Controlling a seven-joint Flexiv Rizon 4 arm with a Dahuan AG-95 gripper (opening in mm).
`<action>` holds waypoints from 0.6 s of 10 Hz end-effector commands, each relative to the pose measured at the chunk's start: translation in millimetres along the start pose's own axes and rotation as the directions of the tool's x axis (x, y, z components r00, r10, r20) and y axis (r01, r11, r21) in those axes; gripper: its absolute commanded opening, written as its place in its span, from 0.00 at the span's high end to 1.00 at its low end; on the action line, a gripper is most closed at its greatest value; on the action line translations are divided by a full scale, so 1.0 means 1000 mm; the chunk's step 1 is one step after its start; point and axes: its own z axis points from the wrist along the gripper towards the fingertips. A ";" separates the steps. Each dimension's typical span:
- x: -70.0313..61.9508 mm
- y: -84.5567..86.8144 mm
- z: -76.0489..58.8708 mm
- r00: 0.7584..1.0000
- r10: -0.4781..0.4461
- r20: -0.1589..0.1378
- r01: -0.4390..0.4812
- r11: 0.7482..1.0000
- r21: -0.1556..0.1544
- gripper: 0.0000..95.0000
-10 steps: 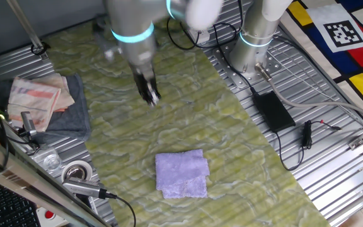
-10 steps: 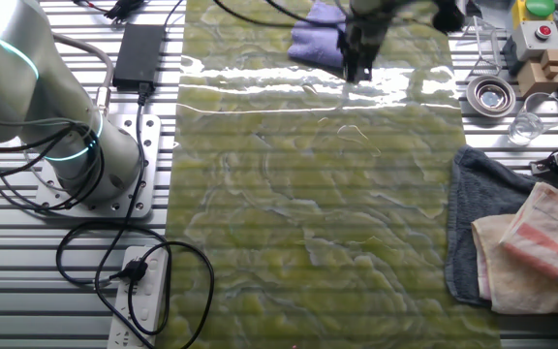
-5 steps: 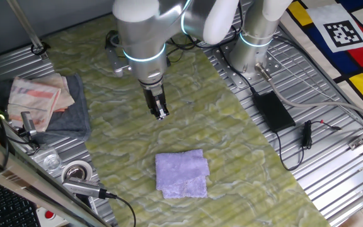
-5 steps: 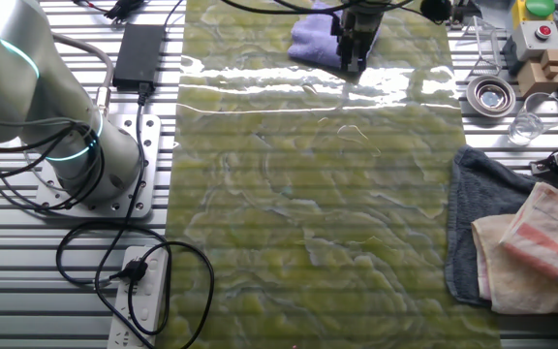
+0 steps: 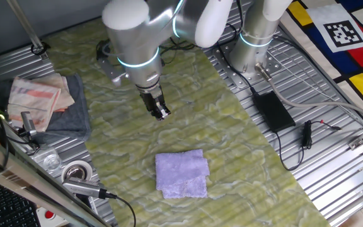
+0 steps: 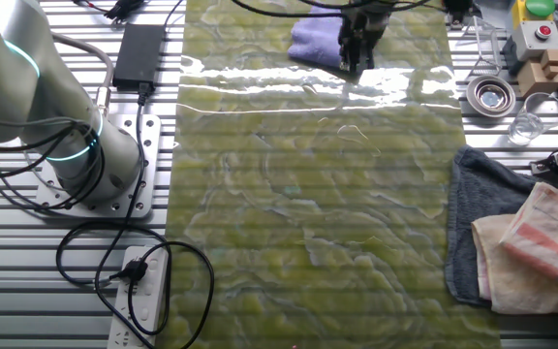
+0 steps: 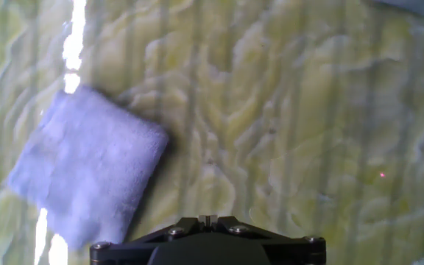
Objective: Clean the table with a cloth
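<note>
1. Yellow-green marbled table (image 5: 232,135) is seen spread beneath the jaws, bare directly under them.
2. Lilac cloth (image 5: 181,174) is laid flat on it, ahead of the jaws, untouched.
3. Gripper (image 5: 161,113) is held above the table; jaws are shut.

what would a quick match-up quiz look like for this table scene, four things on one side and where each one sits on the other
Things:
1. lilac cloth
2. hand
3. black power brick
4. grey towel

Places:
A. on the ribbed metal beside the robot base
B. above bare marbled table, touching nothing
C. under a folded striped cloth at the table's edge
D. lying flat on the marbled table, apart from the arm

Pairs: 1-D, 2-B, 3-A, 4-C
</note>
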 end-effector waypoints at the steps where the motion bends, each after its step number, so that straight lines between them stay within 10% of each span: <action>1: -0.010 0.073 0.021 0.993 0.118 0.022 -0.118 0.993 0.009 1.00; 4: -0.013 0.095 0.037 0.991 0.116 0.061 -0.116 0.993 -0.006 1.00; 6: -0.013 0.095 0.037 0.999 0.042 0.033 -0.041 0.999 -0.032 1.00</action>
